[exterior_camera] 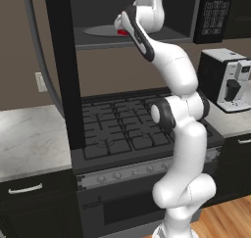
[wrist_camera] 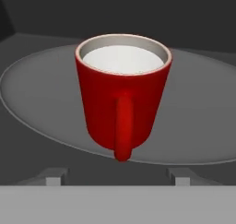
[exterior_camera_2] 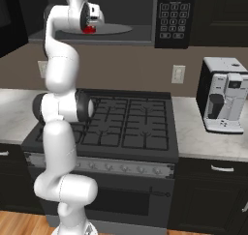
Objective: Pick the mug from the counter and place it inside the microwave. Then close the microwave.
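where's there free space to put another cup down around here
The counter left of the stove is bare marble. A narrower free strip lies between the stove and the coffee machine. Inside the microwave, the turntable has room beside the mug, but the arm crowds the opening.

Upright red mug (wrist_camera: 122, 94) on the open microwave (exterior_camera_2: 145, 16)'s grey turntable plate (wrist_camera: 41, 94), handle toward camera.

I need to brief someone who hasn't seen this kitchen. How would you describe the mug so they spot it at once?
Look above the black stove to the open microwave. On its grey round turntable stands the mug, upright, handle toward the hand camera. It is the one glossy red thing there, white inside.
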